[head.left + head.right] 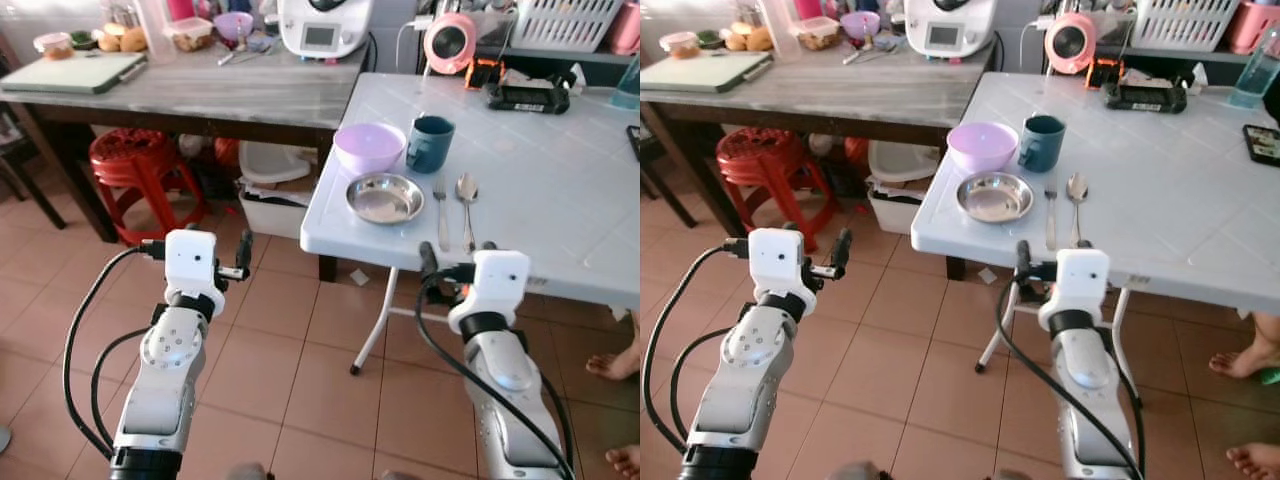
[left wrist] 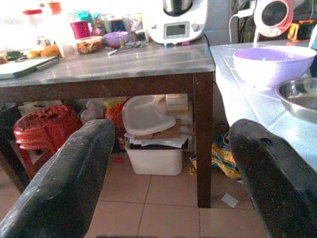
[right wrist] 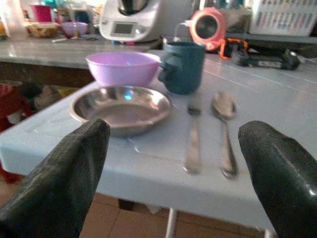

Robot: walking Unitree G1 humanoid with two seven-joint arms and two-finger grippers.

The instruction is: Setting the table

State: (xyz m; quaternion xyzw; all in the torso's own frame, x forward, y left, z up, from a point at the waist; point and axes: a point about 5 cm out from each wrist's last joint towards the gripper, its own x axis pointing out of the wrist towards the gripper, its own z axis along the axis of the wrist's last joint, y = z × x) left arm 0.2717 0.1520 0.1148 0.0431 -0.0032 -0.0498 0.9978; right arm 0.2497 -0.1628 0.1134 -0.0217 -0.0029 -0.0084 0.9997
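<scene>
On the white table point(image 1: 540, 200), near its front left corner, stand a purple bowl point(image 1: 369, 146) and a teal mug point(image 1: 430, 143). In front of them lies a steel plate point(image 1: 385, 197), with a fork point(image 1: 441, 212) and a spoon point(image 1: 467, 205) laid to its right. My right gripper point(image 3: 174, 126) is open and held just before the table's front edge, facing the fork and spoon. My left gripper point(image 2: 171, 126) is open over the tile floor, left of the table corner, with nothing between its fingers.
A dark wooden table point(image 1: 200, 95) at the back left carries a cutting board point(image 1: 75, 72), food containers and a white appliance point(image 1: 322, 25). Beneath it are a red stool point(image 1: 140, 160) and a white bin point(image 1: 275, 205). A person's bare feet point(image 1: 615, 360) are at the right.
</scene>
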